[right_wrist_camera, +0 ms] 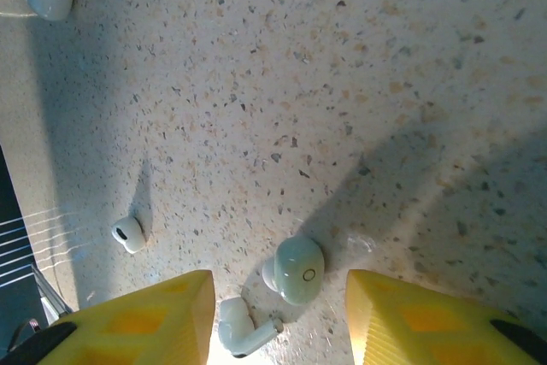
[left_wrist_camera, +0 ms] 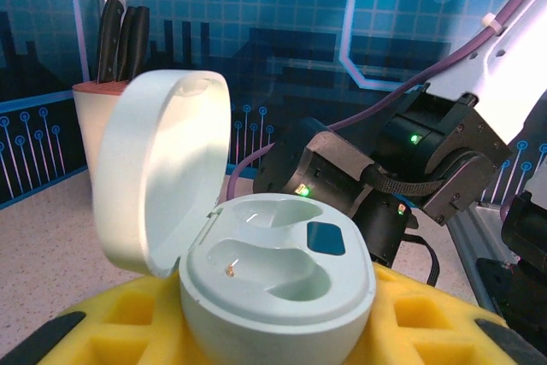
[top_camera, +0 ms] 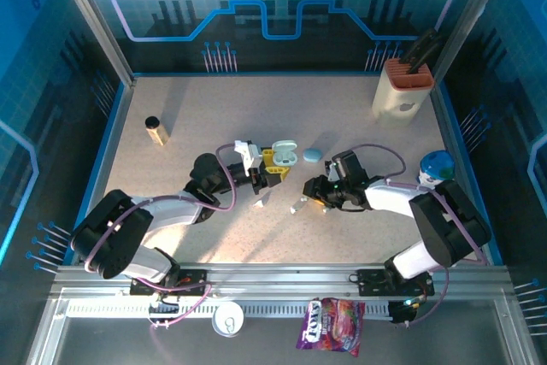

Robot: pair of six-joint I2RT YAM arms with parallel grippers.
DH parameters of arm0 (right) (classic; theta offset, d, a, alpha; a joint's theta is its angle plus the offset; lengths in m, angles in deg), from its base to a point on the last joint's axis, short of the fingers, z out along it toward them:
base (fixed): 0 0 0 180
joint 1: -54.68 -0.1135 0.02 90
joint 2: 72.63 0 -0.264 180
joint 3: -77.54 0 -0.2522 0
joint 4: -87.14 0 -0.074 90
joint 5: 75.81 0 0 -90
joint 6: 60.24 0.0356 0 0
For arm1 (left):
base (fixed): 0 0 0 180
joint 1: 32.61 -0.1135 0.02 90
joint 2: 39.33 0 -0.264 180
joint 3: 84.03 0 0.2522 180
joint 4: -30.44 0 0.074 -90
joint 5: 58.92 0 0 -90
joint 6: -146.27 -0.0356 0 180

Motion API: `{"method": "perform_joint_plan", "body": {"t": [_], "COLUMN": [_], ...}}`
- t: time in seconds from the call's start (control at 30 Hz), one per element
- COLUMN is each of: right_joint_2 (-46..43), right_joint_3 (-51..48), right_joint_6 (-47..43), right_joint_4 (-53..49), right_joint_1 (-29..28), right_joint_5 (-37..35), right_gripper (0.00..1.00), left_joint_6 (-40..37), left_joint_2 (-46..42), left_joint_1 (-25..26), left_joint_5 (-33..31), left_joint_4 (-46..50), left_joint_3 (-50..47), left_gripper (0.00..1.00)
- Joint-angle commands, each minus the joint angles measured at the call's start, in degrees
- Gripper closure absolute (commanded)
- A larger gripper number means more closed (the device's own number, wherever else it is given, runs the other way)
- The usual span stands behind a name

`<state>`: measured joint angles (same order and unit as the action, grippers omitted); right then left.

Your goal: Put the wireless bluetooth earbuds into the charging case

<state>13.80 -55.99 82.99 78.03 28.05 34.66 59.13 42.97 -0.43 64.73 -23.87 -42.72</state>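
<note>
Left gripper [top_camera: 272,164] is clamped on the charging case [left_wrist_camera: 275,292], lid raised toward 10 o'clock. Right gripper [right_wrist_camera: 275,292] hangs above the counter [right_wrist_camera: 385,83] with jaws spread, gripping nothing. A mint earbud [right_wrist_camera: 295,269] and a white stemmed earbud [right_wrist_camera: 244,328] lie between its fingers. A third earbud [right_wrist_camera: 128,234] lies apart at 9 o'clock.

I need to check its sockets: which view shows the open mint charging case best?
Left wrist: the pale mint rounded plastic charging case is close up, lid raised, both sockets empty. Top external shows the case tiny, sockets unreadable.
</note>
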Motion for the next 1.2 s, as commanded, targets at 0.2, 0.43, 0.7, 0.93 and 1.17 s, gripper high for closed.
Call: {"method": "perform_joint_plan", "body": {"t": [0.2,0.43,0.7,0.93,1.17], "right_joint_2": [3.6,5.2,8.2,5.8,-4.6], "right_joint_3": [2.4,2.0,1.4,0.6,4.4], "right_joint_6": [0.9,2.1,4.0,4.9,2.7], "right_joint_4": [1.8,4.2,6.8,5.1,-11.6], "right_joint_1": [-1.4,-1.4,-1.5,-1.7,-3.4], "right_joint_5": [1.9,2.6,2.6,-1.0,-14.5], "right_gripper": [0.58,0.65,0.77,0.88,0.9], "left_joint_6": [-1.3,-1.4,-1.5,-2.5,-4.3], "left_joint_2": [-2.1,-2.0,-2.2,-2.6,-0.8], "left_joint_1": [-0.4,-0.4,-0.3,-0.4,-0.4], "left_joint_5": [-0.4,-0.3,-0.1,-1.1,-4.0], "left_joint_4": [-2.1,-2.0,-1.7,-1.0,-0.8], "left_joint_3": [-1.4,-1.2,-1.0,-1.5,-1.4], "left_gripper": [0.64,0.64,0.65,0.65,0.66]}}
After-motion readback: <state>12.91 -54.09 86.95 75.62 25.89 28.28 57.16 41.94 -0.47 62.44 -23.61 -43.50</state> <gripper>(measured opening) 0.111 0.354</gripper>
